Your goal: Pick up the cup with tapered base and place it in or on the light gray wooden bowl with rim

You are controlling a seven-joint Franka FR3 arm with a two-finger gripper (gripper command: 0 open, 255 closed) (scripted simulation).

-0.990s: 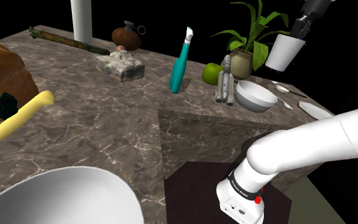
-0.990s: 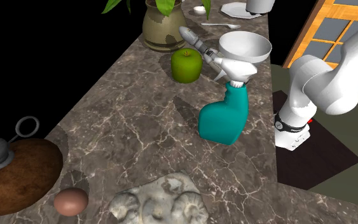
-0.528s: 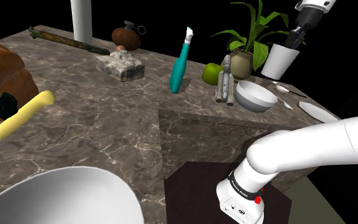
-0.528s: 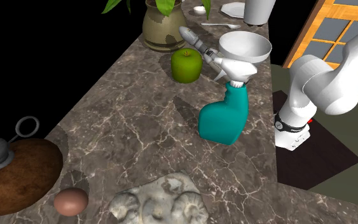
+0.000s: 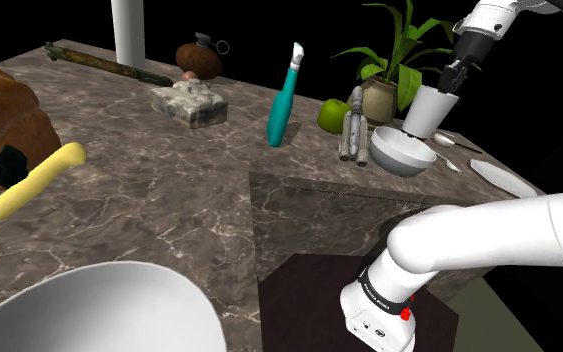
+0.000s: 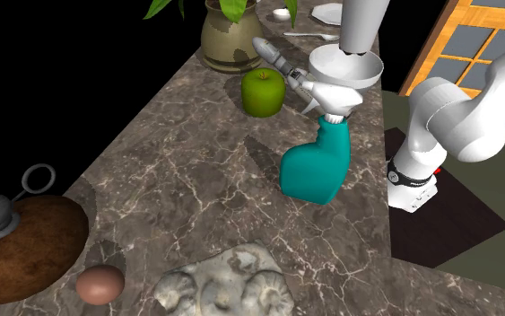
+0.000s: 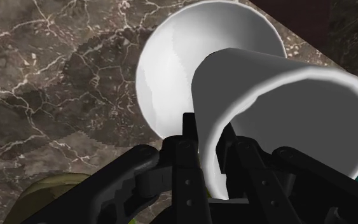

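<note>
A white cup with a tapered base (image 5: 428,109) hangs tilted, and my gripper (image 5: 453,82) is shut on its rim wall. Its narrow end sits just over the far rim of the pale grey bowl (image 5: 401,151). In the second exterior view the cup (image 6: 363,25) comes down onto the bowl's opening (image 6: 343,65). In the wrist view the fingers (image 7: 190,143) clasp the cup's wall (image 7: 279,108), one inside and one outside, with the bowl (image 7: 177,57) directly beyond. I cannot tell whether the cup touches the bowl.
A green apple (image 5: 332,115), a grey toy rocket (image 5: 354,130) and a potted plant (image 5: 379,95) crowd the bowl's left side in the exterior views. A teal spray bottle (image 5: 284,100) stands nearby. Spoons and a white plate (image 5: 496,172) lie beyond, toward the marble counter's edge.
My gripper has carried the cup down and toward the shoulder view's left, from high above the counter's end to just over the bowl. The cup has turned more upright.
</note>
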